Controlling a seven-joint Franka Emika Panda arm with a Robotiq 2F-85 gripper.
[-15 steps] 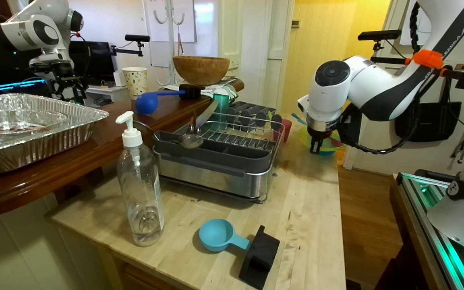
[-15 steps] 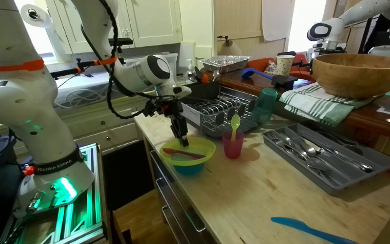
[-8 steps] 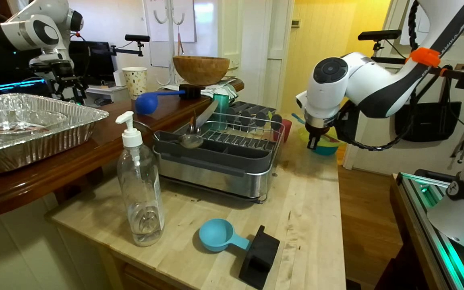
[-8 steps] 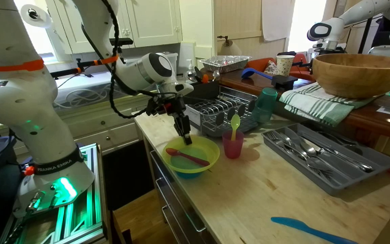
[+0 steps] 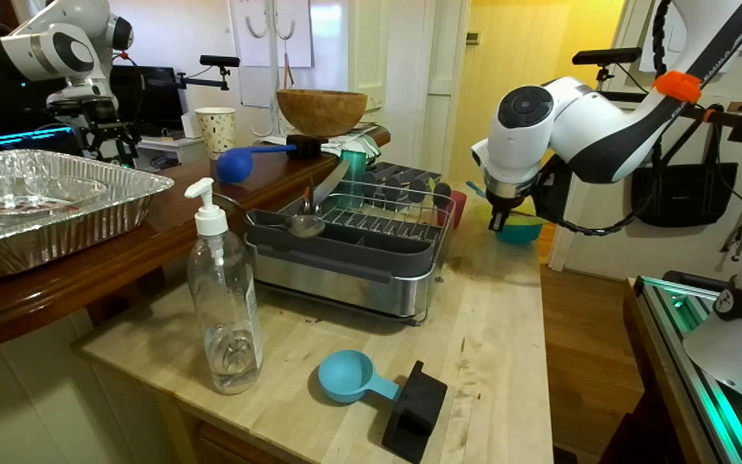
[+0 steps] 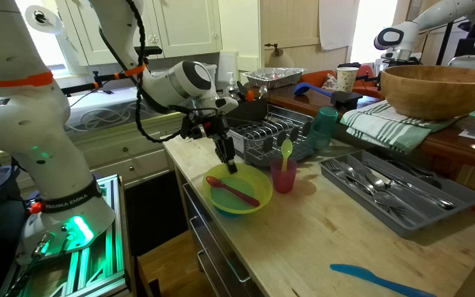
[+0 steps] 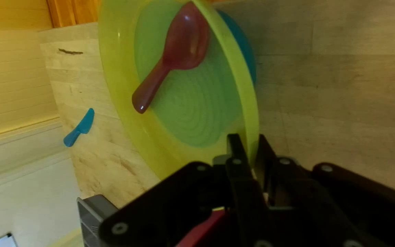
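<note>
In the wrist view my gripper (image 7: 248,139) is shut on the rim of a yellow plate (image 7: 122,73), one finger (image 7: 235,149) inside it and the other outside. The plate leans, raised on the gripped side, over a blue bowl (image 7: 242,48); whether they still touch I cannot tell. A dark red spoon (image 7: 185,41) lies in the plate. In an exterior view the gripper (image 6: 231,168) meets the plate (image 6: 256,177) at its far edge, with the spoon (image 6: 231,189) across it and the bowl (image 6: 225,212) mostly hidden below. The gripper (image 5: 496,225) also shows in an exterior view.
A pink cup (image 6: 283,179) holding a green spoon (image 6: 286,150) stands close beside the plate. The dish rack (image 5: 339,290) sits along the counter. A grey cutlery tray (image 6: 369,208), a blue knife (image 6: 382,282), a soap bottle (image 5: 229,335) and a blue scoop (image 5: 347,376) lie farther off.
The gripper has risen a little and shifted toward the dish rack. With it the yellow plate has tipped up on the gripped side, the red spoon still in it.
</note>
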